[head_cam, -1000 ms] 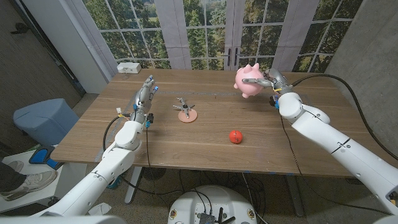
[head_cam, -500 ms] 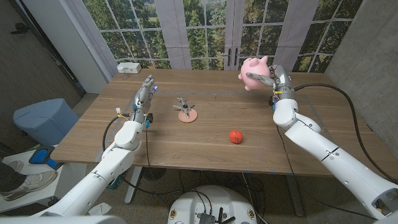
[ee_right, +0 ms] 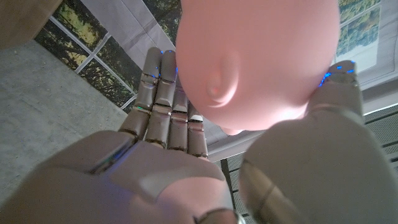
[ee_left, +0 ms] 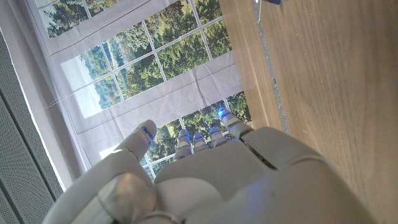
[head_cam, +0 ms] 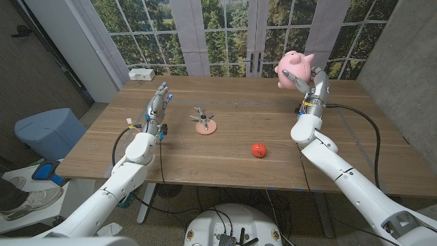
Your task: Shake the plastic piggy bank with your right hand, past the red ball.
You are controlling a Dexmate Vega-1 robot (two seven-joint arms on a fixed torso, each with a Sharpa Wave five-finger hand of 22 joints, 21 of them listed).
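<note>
Pink glossy rounded piggy bank [head_cam: 295, 65] grasped aloft by right robot hand [head_cam: 308, 82]; left robot hand [head_cam: 158, 104] released.

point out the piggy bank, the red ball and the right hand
piggy bank [head_cam: 293, 65], head view, on its pink body
red ball [head_cam: 258, 149], head view, on the middle of the ball
right hand [head_cam: 311, 83], head view, on the middle of the hand, which holds the piggy bank

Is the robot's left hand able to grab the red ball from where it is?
Probably yes. The left hand is empty, though a small toy on a pink stand sits roughly between it and the red ball, and it's a long reach across.
</note>
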